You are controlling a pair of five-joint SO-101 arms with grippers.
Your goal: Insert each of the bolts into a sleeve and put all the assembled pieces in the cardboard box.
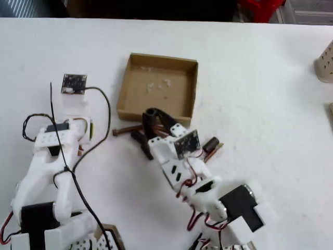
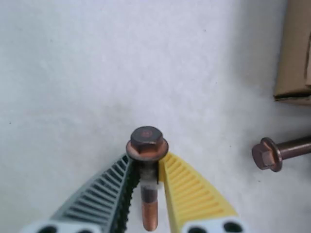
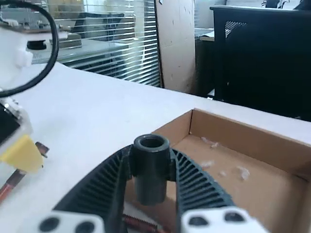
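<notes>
My left end effector (image 2: 147, 161) is clamped on a bolt (image 2: 147, 144). One ribbed grey finger (image 2: 104, 194) and one ribbed yellow finger (image 2: 189, 194) pinch the smooth shank just under the head. The bolt is copper-coloured metal with a hexagonal head on a round flange, and it hangs over the white, faintly grainy table (image 2: 97, 63).

My right end effector (image 3: 151, 158) is closed on a sleeve (image 3: 151, 182), with a black ribbed finger (image 3: 102, 189) on each side. The sleeve is a dark grey matte cylinder held upright, its round bore open at the top. It sits just outside the near wall of the cardboard box (image 3: 243, 136). The box is a shallow square tray of plain brown board with a few pale scraps on its floor.

A second bolt (image 2: 279, 151) lies flat on the table beside the box's near corner, its head pointing towards my left arm. From the high view, a loose dark sleeve (image 1: 141, 141) lies next to the right end effector. Another dark piece with a coppery end (image 1: 212, 145) lies on the arm's far side. A black cable (image 1: 78, 187) drapes over the left arm. A beige perforated object (image 1: 325, 62) stands at the table's far right edge, well apart. Window blinds (image 3: 107, 34) and a dark desk (image 3: 262, 53) stand behind the table.
</notes>
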